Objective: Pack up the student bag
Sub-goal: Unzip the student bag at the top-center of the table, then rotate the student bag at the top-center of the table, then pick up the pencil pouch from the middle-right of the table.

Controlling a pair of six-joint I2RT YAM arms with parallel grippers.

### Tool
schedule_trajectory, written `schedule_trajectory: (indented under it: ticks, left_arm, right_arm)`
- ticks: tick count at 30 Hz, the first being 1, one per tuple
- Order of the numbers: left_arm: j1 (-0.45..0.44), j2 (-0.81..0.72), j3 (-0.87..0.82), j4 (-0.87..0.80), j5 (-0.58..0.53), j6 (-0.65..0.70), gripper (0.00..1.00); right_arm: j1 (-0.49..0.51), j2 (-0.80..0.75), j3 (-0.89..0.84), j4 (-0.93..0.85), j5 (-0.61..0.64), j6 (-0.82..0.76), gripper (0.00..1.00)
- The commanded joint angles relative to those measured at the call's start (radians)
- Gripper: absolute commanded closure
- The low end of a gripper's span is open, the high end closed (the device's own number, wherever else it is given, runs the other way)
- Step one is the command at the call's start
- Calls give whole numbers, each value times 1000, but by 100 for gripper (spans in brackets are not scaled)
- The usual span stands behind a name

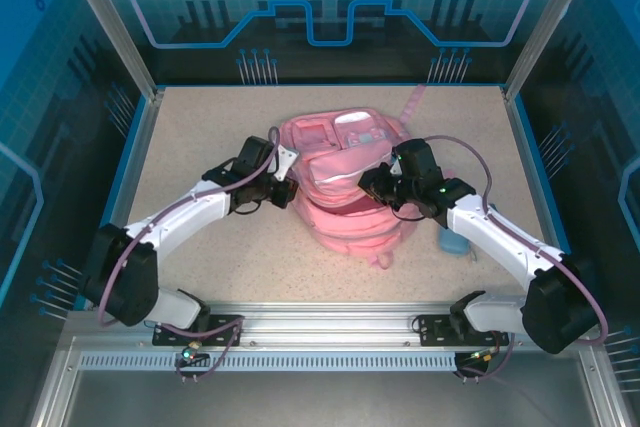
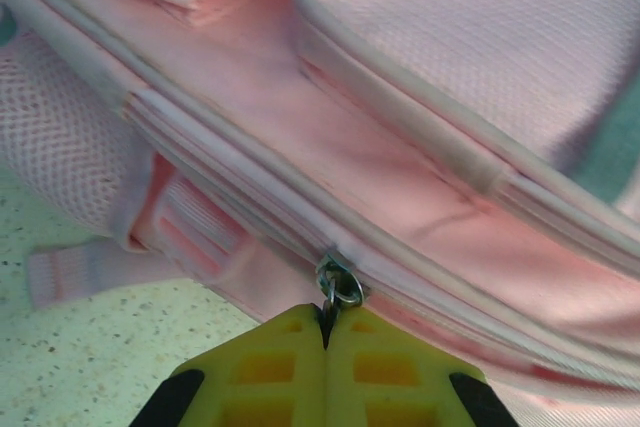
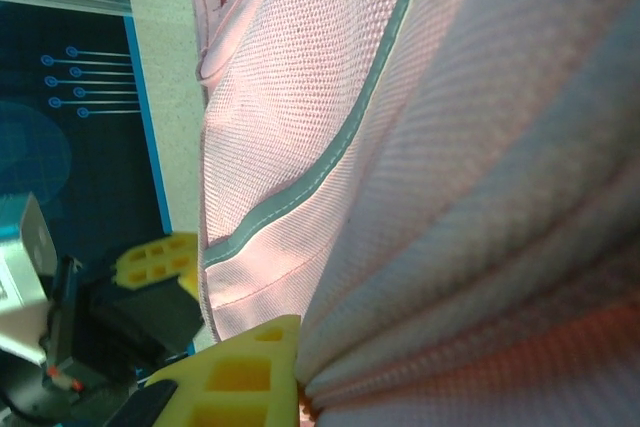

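Left pincer (image 2: 327, 317) nips zipper pull (image 2: 340, 285); student bag (image 1: 345, 187) mid table (image 1: 200, 137).

Top ext cam sits fixed high & behind the arm bases, looking down/fwd over the whole table (image 1: 200, 137), far enough back to catch both arms w/ the student bag (image 1: 345, 212) mid-frame. L wrist cam looks past the left gripper (image 2: 325, 319), v. close on the bag's zip pull (image 2: 340, 285), bit of tabletop lower left. R wrist cam is just as near, past the right gripper (image 3: 290, 352) along bag fabric to a table edge; all 3 share the bag.
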Motion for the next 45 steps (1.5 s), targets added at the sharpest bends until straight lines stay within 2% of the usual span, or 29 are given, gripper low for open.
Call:
schedule_trajectory:
  ticks: [1, 5, 8, 13, 16, 17, 18, 21, 23, 25, 28, 31, 33, 34, 39, 45]
  left_arm:
    - [74, 44, 67, -30, -98, 46, 100]
    - [95, 81, 104, -37, -78, 52, 100]
    - [105, 88, 109, -28, -111, 22, 100]
    - [172, 88, 99, -3, -208, -100, 100]
    - [212, 84, 100, -5, -215, -144, 100]
    - [218, 78, 101, -9, -219, -153, 96]
    - [220, 69, 100, -15, -222, -162, 87]
    - [227, 30, 100, -50, -222, -213, 59]
    - [229, -7, 97, -84, -219, -250, 42]
    - [230, -55, 87, -111, -214, -286, 29]
    - [229, -130, 67, -140, -201, -334, 18]
    - [231, -193, 63, -184, -196, -364, 12]
    - [231, -233, 63, -211, -195, -373, 9]
    - [231, -247, 63, -218, -193, -375, 8]
    - [231, -317, 58, -247, -185, -380, 1]
    - [231, -356, 52, -253, -146, -385, 1]
  right_arm:
    - [-5, 0, 37, -103, -49, -97, 94]
    - [-3, 36, 44, -46, -117, -107, 94]
    - [15, 89, 76, -1, -175, -121, 93]
    - [92, 195, 152, 79, -185, -100, 91]
    - [132, 270, 208, 106, -185, -89, 90]
    - [140, 294, 226, 104, -186, -86, 87]
    - [147, 309, 245, 86, -180, -86, 81]
    - [155, 312, 281, -9, -128, -119, 53]
    - [155, 287, 298, -104, -67, -165, 38]
    - [155, 241, 302, -197, 7, -213, 29]
    - [149, 157, 294, -343, 159, -300, 21]
    - [110, 80, 285, -483, 354, -444, 18]
    - [53, 48, 280, -571, 494, -527, 12]
    - [12, 39, 269, -596, 524, -551, 11]
    - [-249, 11, 165, -599, 514, -642, 4]
    - [-415, 49, 69, -572, 514, -650, 0]
